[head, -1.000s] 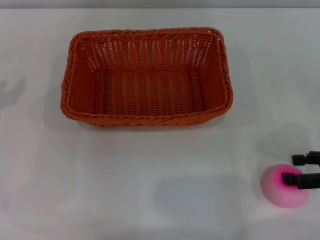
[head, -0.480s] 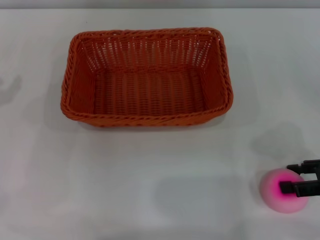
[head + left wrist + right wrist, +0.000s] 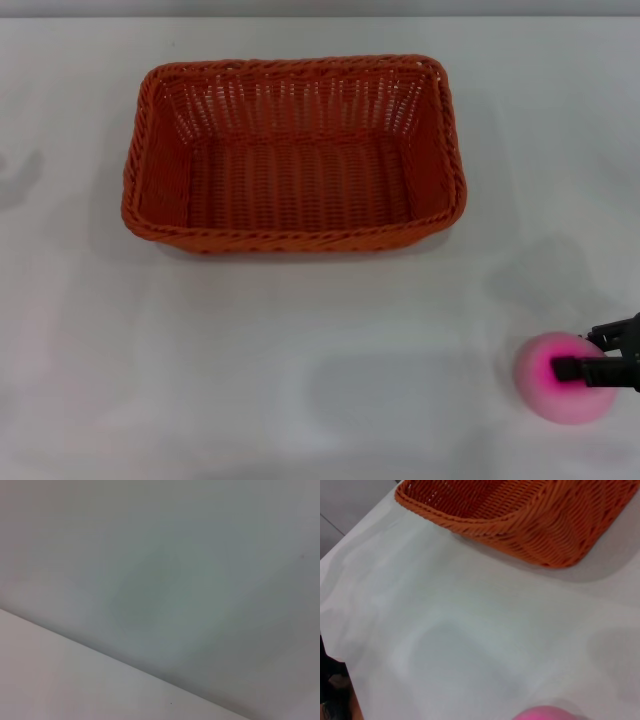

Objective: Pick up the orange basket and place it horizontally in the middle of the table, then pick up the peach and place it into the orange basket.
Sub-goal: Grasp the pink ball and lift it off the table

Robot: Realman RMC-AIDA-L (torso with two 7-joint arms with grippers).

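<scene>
The orange basket [image 3: 295, 150] stands upright in the middle of the white table [image 3: 300, 350], long side across; the right wrist view shows its near corner [image 3: 530, 525]. The peach [image 3: 545, 385], pink, rests on the table at the front right, and its top edge peeks into the right wrist view [image 3: 545, 714]. My right gripper [image 3: 590, 350] comes in from the right edge directly over the peach. It is open: one dark fingertip [image 3: 568, 368] lies over the fruit's middle, the other [image 3: 610, 332] at its far right edge. The left gripper is out of view.
Bare white tabletop stretches between the basket and the peach. The left wrist view holds only a blank pale surface [image 3: 160, 580] with an edge line. The table's left edge shows in the right wrist view [image 3: 340, 645].
My right gripper has drawn a little toward the front edge. The peach has nudged slightly left. The basket has not moved.
</scene>
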